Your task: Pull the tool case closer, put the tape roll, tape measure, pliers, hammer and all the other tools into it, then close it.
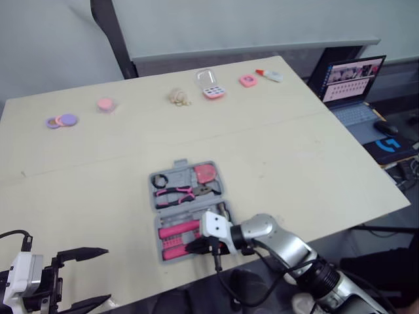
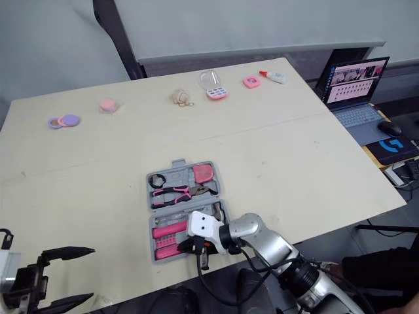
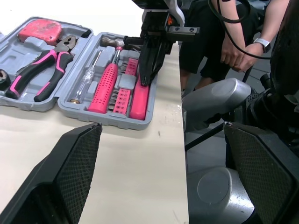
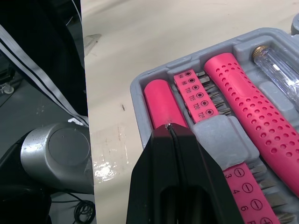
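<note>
Inside the open tool case (image 3: 117, 119), your right gripper (image 4: 170, 129) (fingers pressed together) sits over a pink handle (image 4: 159, 100) beside the bit strip (image 4: 196, 93) marked T10, T15. Your left gripper (image 1: 106, 275) gapes wide.

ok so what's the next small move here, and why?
Probably lift the right gripper straight up out of the tool case. Its shut tips sit on a pink handle already in its slot, pliers and hammer are seated too, and the case can't close with it inside.
</note>
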Motion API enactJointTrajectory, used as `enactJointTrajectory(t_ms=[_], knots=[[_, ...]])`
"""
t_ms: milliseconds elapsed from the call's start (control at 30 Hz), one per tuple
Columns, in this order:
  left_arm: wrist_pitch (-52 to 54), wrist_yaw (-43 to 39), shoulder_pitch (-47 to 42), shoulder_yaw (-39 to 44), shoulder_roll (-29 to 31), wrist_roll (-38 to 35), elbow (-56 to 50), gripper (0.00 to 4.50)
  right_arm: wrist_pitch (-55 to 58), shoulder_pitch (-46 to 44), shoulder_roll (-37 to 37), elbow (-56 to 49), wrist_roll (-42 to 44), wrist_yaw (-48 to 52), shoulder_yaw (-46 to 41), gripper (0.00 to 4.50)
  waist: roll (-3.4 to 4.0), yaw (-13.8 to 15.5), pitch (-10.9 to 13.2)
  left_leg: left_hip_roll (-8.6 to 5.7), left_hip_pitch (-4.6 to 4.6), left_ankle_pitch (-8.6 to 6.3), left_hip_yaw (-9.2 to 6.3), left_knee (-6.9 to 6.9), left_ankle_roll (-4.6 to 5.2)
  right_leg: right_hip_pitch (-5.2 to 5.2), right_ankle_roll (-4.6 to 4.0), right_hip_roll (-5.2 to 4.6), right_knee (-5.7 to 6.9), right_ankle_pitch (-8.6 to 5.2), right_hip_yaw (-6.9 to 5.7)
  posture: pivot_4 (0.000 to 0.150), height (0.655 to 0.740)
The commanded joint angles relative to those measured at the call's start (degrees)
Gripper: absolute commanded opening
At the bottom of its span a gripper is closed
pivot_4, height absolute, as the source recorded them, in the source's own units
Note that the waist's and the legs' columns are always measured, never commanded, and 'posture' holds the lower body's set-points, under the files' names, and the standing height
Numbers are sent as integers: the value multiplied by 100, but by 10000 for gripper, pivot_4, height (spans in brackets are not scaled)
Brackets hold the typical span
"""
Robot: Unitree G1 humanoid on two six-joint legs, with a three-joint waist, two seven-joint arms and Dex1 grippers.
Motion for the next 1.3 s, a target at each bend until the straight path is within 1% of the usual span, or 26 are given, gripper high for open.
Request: enactJointTrajectory(t_ms=[33,100,233,300,367,433,567,667,733,767,800,867,933,1000,1033,1067,1100,1200,1300], knots=[[-14,-65,56,91,17,-96,-64,45000,31,107,-49,-27,-104,45,1,199,0,0,0,0,0,0,0,0,0,0,0,0,0,0,0,1500,7287],[2,-37,12,56,17,-88,-66,45000,15,84,-35,-95,-54,38,-84,199,0,2,0,0,0,0,0,0,0,0,0,0,0,0,0,1500,7287],[74,50,-112,-14,20,-86,-56,45000,267,23,-75,-631,194,-6,-408,199,1,14,1,0,-3,0,0,3,0,0,0,0,1,0,0,1500,7287],[181,169,-178,-91,-23,-95,-93,45000,624,5,-259,-1242,441,-65,-824,199,4,39,3,0,-3,0,-2,4,0,0,0,0,1,0,0,1500,7287],[274,260,-222,-165,-54,-77,-92,45000,949,56,-608,-1791,644,-65,-1298,199,7,104,4,-1,-6,0,-3,5,0,-2,1,-2,0,1,1,1500,7287],[403,367,-226,-167,-51,-62,-4,45000,1158,157,-845,-2105,754,-101,-1567,199,-4,135,-2,-1,-5,-2,-4,4,3,-1,1,-1,-3,1,-1,1500,7287],[638,1122,-281,-193,-186,237,26,45000,1305,758,-1535,-2520,988,-144,-2588,199,-2,167,-1,-3,-6,-4,-10,-3,6,2,0,-1,-11,0,-5,1500,7287],[823,1562,-305,-297,-304,376,-32,45000,1391,1531,-2194,-2684,1251,120,-3277,199,-4,171,-1,-6,-5,-9,-6,-2,14,11,5,-2,-20,3,-3,1500,7287],[787,1716,-341,-314,-398,444,64,45000,1464,2043,-2469,-2808,1459,202,-3657,199,-5,177,-1,-6,-5,-10,-5,-2,16,12,9,-2,-27,5,-2,1500,7287],[802,1721,-347,-312,-418,423,108,45000,1512,2239,-2564,-2851,1542,203,-3796,5316,-10,178,-2,-6,-5,-10,-6,-3,16,13,10,-1,-31,5,-2,1500,7287],[842,1740,-370,-288,-423,397,171,45000,1547,2411,-2648,-2883,1611,212,-3917,8003,-15,169,0,-5,-2,-10,-6,-6,17,16,10,1,-33,6,-3,1500,7287],[883,1824,-401,-229,-416,398,290,45000,1494,2772,-2806,-2848,1705,296,-4196,18545,-20,139,3,-2,1,-10,-1,-3,16,16,10,3,-30,6,0,1500,7287],[841,1848,-327,-162,-448,397,318,45000,1319,3101,-2937,-2701,1738,447,-4470,27955,-22,137,5,-2,8,-10,3,2,16,18,10,1,-41,6,6,1500,7287],[579,1771,-217,-151,-526,478,335,45000,1172,3318,-3007,-2570,1751,548,-4653,37387,-23,143,5,-2,9,-9,3,6,17,19,11,-1,-40,9,10,1500,7287],[374,1746,-149,-142,-619,522,353,45000,1085,3455,-3037,-2527,1753,615,-4750,42812,-25,139,3,-2,11,-9,3,6,17,20,11,-2,-42,10,11,1500,7287],[206,1753,-72,-134,-711,574,372,45000,1013,3579,-3044,-2511,1764,663,-4842,44640,-25,144,3,-2,12,-9,4,6,17,21,11,-2,-42,10,12,1500,7287],[41,1759,59,-153,-780,690,379,45000,931,3721,-3031,-2489,1778,701,-4972,44640,-26,149,3,-2,12,-9,4,5,17,20,11,-3,-44,10,12,1500,7287],[214,2051,257,-146,-934,732,363,45000,478,4092,-2951,-2330,1638,739,-5263,44640,-29,167,3,-3,10,-10,3,3,18,19,11,-2,-48,10,9,1500,7287],[224,2323,293,-164,-962,927,392,45000,15,4251,-2862,-2155,1445,670,-5283,44640,-38,200,-1,-3,12,-11,2,8,20,25,13,-2,-49,11,10,1500,7287]])
